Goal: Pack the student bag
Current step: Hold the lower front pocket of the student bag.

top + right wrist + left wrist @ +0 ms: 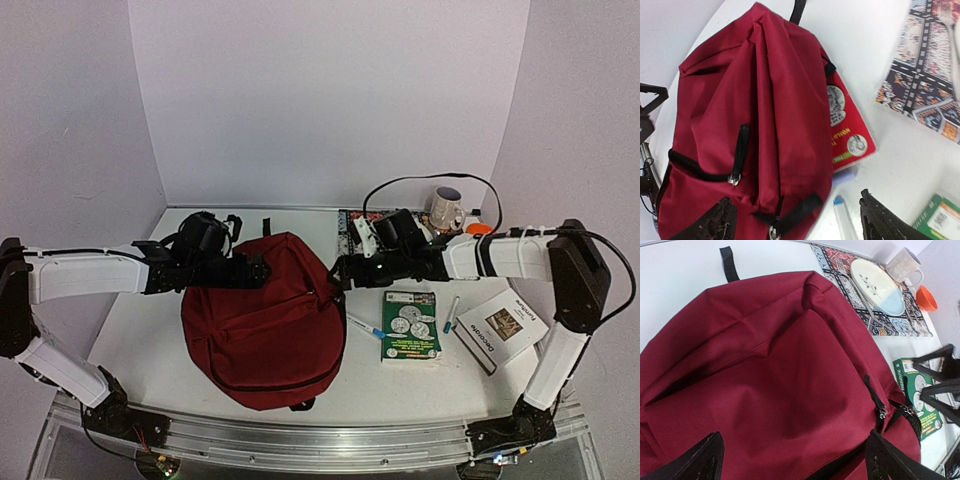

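The student bag [265,320] is a dark red backpack lying flat at mid-table, its black zippers shut [765,380] [750,125]. My left gripper [262,270] hovers open over the bag's top, a finger on each side of the fabric [795,465]. My right gripper [340,272] stands open at the bag's right edge [797,225]; a black zipper pull [795,212] lies loose between its jaws. A red book [847,130] sticks out from under the bag. A green book [411,325], a white book [502,330] and two pens [366,327] [452,313] lie to the right.
A patterned placemat [350,232] at the back holds a plate [875,280] and a fork. A mug [447,207] and an orange bowl [480,228] stand behind the right arm. A black cable loops over the mug.
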Robot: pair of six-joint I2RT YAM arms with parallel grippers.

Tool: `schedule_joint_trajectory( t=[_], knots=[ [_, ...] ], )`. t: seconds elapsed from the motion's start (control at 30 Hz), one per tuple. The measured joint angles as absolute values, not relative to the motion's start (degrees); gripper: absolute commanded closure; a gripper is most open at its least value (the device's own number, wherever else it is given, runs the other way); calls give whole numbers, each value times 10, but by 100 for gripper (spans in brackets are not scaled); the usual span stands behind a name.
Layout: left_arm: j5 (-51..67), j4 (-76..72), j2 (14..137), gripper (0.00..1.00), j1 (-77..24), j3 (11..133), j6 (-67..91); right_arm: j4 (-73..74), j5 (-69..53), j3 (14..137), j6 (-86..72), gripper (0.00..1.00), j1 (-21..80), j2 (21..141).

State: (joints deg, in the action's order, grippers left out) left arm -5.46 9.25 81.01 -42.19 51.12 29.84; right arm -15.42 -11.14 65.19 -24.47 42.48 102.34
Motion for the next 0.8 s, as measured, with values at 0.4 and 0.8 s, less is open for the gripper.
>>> schedule_joint_trajectory(
  t=[0.4, 0.8],
  knots=[
    [-13, 95, 831, 1, -450, 559, 307, -164, -186, 702, -217, 58, 425, 1137],
    [25, 102, 878, 13, -461, 608, 368, -193, -231, 698, -215, 100, 427, 1124]
  ],
)
